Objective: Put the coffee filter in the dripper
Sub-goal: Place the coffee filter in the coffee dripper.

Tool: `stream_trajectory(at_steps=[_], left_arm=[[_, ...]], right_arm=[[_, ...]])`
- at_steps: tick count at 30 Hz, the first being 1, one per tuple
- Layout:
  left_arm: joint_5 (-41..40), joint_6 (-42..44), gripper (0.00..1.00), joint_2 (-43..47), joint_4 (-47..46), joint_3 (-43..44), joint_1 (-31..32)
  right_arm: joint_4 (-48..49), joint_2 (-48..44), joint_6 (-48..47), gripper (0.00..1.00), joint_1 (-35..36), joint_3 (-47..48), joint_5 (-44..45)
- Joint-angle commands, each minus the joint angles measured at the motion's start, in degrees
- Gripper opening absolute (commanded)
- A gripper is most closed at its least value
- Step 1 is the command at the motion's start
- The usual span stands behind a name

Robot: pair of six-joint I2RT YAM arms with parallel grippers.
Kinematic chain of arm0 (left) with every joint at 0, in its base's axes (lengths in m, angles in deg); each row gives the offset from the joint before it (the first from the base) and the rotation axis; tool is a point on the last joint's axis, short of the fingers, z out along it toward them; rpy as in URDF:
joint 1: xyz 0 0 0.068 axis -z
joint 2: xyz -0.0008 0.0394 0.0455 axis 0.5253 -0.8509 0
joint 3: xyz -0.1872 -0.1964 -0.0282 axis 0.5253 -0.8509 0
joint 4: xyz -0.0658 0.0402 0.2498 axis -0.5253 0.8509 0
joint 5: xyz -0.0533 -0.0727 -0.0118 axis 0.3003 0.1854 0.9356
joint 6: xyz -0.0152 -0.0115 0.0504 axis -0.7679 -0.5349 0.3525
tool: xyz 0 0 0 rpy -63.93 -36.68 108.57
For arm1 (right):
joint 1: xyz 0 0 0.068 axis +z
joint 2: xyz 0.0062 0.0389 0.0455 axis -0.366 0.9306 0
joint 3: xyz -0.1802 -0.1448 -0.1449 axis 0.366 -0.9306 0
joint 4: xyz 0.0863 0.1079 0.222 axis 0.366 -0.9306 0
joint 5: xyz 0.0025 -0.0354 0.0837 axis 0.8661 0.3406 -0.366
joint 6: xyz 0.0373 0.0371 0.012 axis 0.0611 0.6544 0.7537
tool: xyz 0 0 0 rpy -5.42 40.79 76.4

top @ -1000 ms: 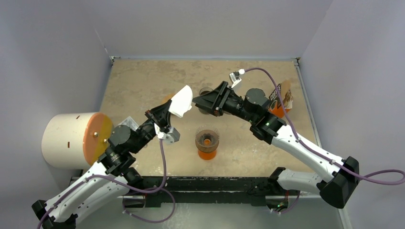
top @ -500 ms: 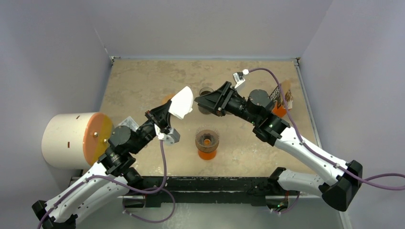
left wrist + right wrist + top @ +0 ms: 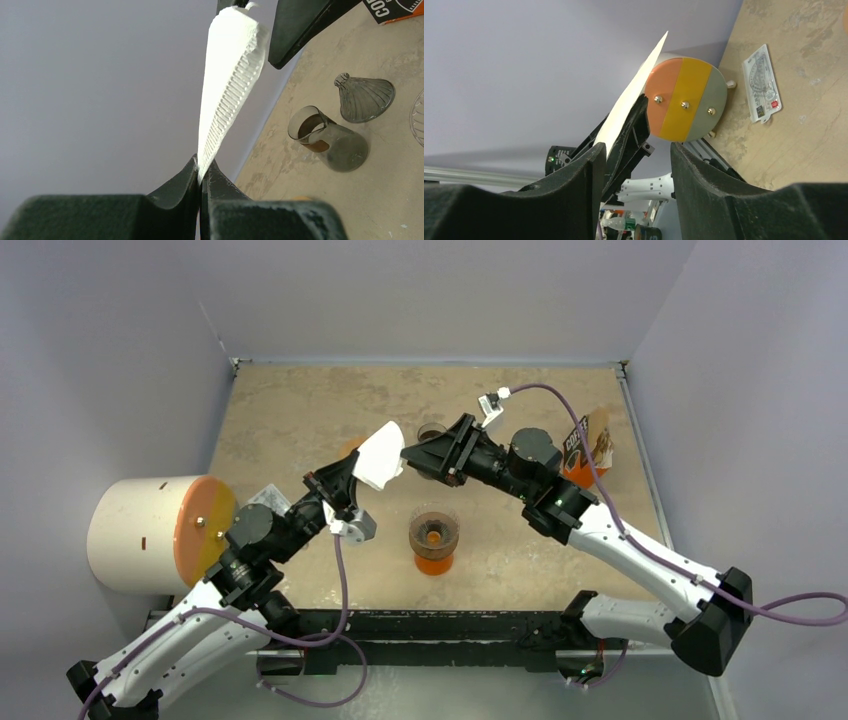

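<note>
A beige, stone-look table (image 3: 300, 405) stands between plain grey walls. From above, the left gripper (image 3: 357, 478) hangs over the table, clamped on the lower edge of the coffee filter (image 3: 380, 455). The filter is a pale, flattened paper cone that fans up and to the right. The right gripper (image 3: 407, 454) faces it, with its tips at the filter's far edge. The dripper (image 3: 433, 527), glass with a brown ring, sits on an orange glass vessel (image 3: 433, 562) at the near middle of the table, apart from the filter. A white drum (image 3: 140, 530) with an orange face is at the left and a coffee packet (image 3: 590, 443) at the right. A glass cup (image 3: 431, 429) shows behind the right gripper.

In the left wrist view, the two fingers press together on the filter's bottom and its crimped seam runs upward. Black fingers of the right gripper stand on either side of its top, though contact cannot be told. A ribbed glass cone (image 3: 364, 92) stands on its wide end beside the cup.

In the right wrist view, the fingers stand about half apart and pinch nothing. The filter shows edge-on beyond the gap. A clear ruler (image 3: 762, 82) lies near the drum.
</note>
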Motion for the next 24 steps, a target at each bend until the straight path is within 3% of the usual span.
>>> stream_trajectory(at_steps=[1, 6, 15, 24], left_arm=[[1.4, 0.1, 0.00, 0.4, -0.6, 0.0, 0.3], [2.2, 0.1, 0.00, 0.0, 0.0, 0.3, 0.3], [4.0, 1.6, 0.00, 0.1, 1.2, 0.0, 0.3], [5.6, 4.7, 0.01, 0.3, 3.4, 0.0, 0.3]], right_arm=[[3.1, 1.1, 0.0, 0.53, 0.8, 3.3, 0.2], [3.3, 2.7, 0.0, 0.53, 1.7, 4.5, -0.1], [2.9, 4.1, -0.1, 0.38, 2.2, 5.4, -0.5], [1.8, 3.3, -0.9, 0.06, 2.2, 5.4, -0.8]])
